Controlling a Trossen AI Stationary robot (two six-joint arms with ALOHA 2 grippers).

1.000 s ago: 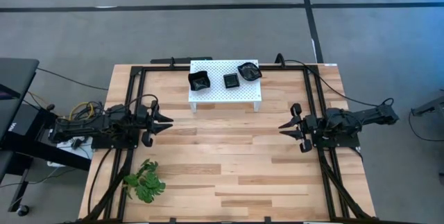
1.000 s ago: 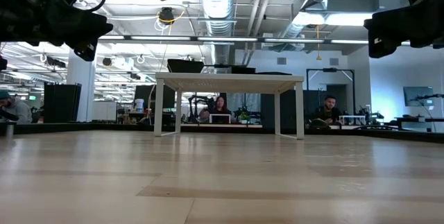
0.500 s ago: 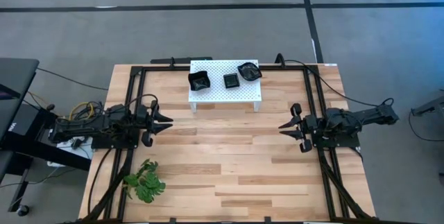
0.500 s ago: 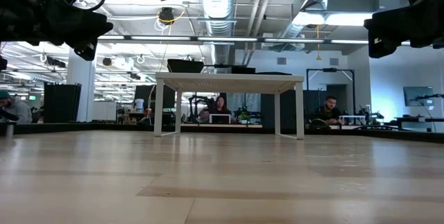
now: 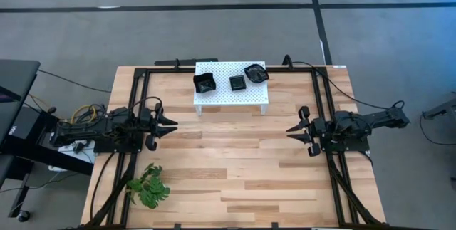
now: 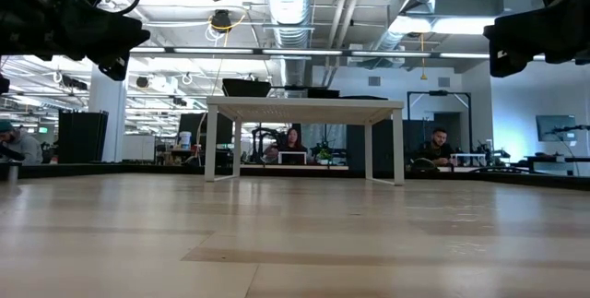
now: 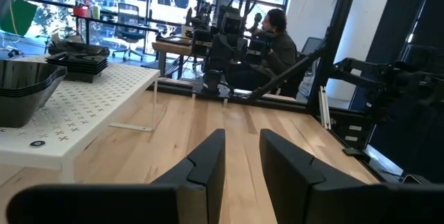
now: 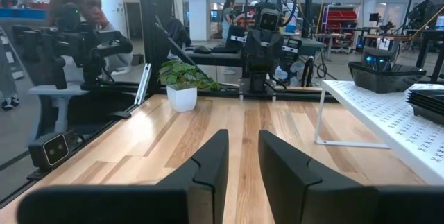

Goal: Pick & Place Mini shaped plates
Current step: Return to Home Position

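1. High view first: all the mini shaped plates (image 5: pixel 237 82) sit on the white perforated platform (image 5: pixel 231 96). It stands on the tabletop (image 5: pixel 235 173) at the middle of the back edge.
2. We count three black piles up there. A wavy-edged pile (image 5: pixel 204 82) is toward the platform's left end, a small square pile (image 5: pixel 237 82) is in the middle, and an uneven-edged pile (image 5: pixel 256 72) is at its back right corner. We can't tell from above how many dishes are in each.
3. The left gripper (image 5: pixel 167 124) hangs by the tabletop's left edge, about halfway along it, pointing in toward the middle. Its wrist camera shows the two fingers (image 7: pixel 208 158) with just a narrow gap between them and nothing in it.
4. The right gripper (image 5: pixel 298 132) is the mirror of that, sitting by the right edge about halfway along and pointing inward. Its fingers (image 8: pixel 209 158) are also only a little apart, with nothing gripped.
5. Both grippers are well apart from the platform and touch none of the plates.
6. A green plant sprig (image 5: pixel 148 185) lies near the front left corner. The right wrist view shows it in a small white pot (image 8: pixel 182 99).
7. In the low view we see the platform up on its legs with dark plate shapes poking above its top. People (image 6: pixel 291 141) sit at desks in the room behind.
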